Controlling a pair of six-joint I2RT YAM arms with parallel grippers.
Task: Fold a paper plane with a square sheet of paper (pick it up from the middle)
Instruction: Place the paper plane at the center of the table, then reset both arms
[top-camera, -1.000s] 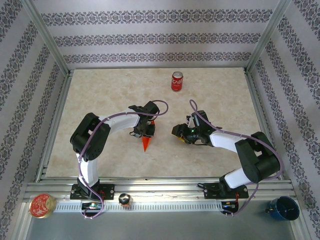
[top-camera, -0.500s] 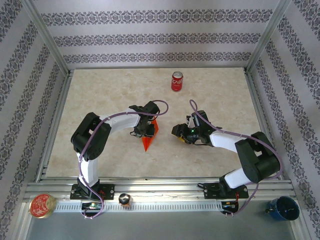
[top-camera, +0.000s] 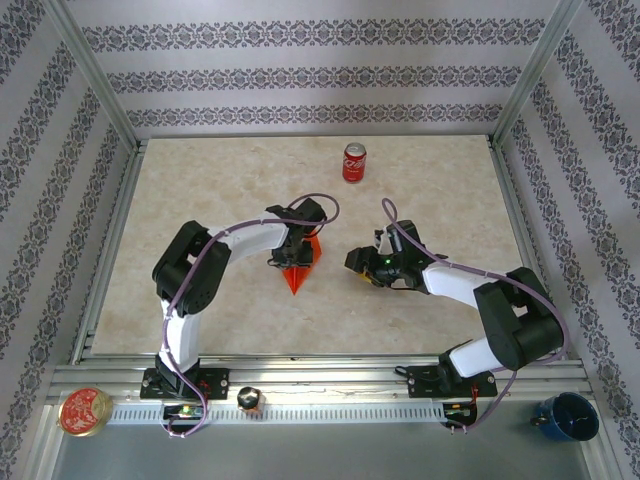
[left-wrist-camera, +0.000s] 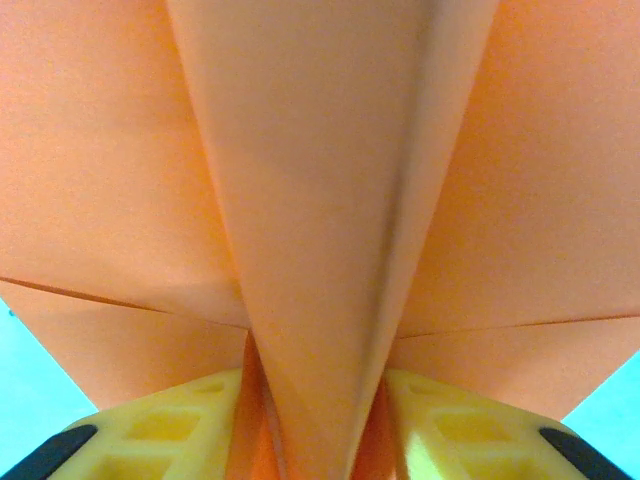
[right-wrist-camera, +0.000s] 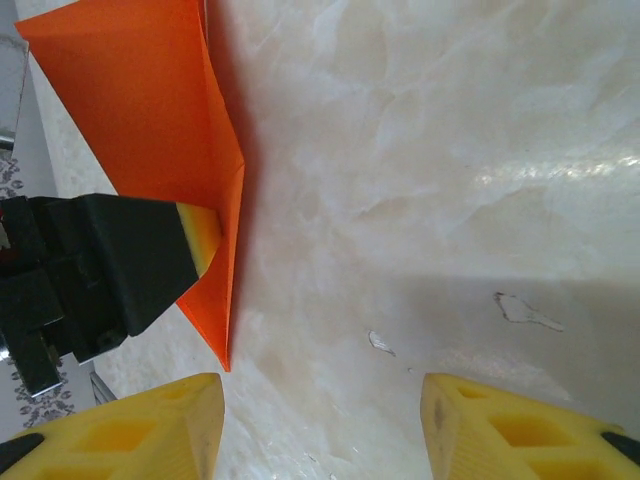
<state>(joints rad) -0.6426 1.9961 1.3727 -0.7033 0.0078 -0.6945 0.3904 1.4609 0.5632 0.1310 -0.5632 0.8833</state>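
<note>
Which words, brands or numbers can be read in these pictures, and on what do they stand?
No text can be read.
White lettering on the red soda can: too small to read.
Gold marks on the round tin: too blurred to read.
The paper plane: plain, no text.

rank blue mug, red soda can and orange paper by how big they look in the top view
1. blue mug
2. orange paper and red soda can: too alike to rank, paper partly hidden

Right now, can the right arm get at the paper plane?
Probably yes: the right arm, jaws open, faces the paper plane across bare table, nothing between; the left arm is letting go of it.
</note>
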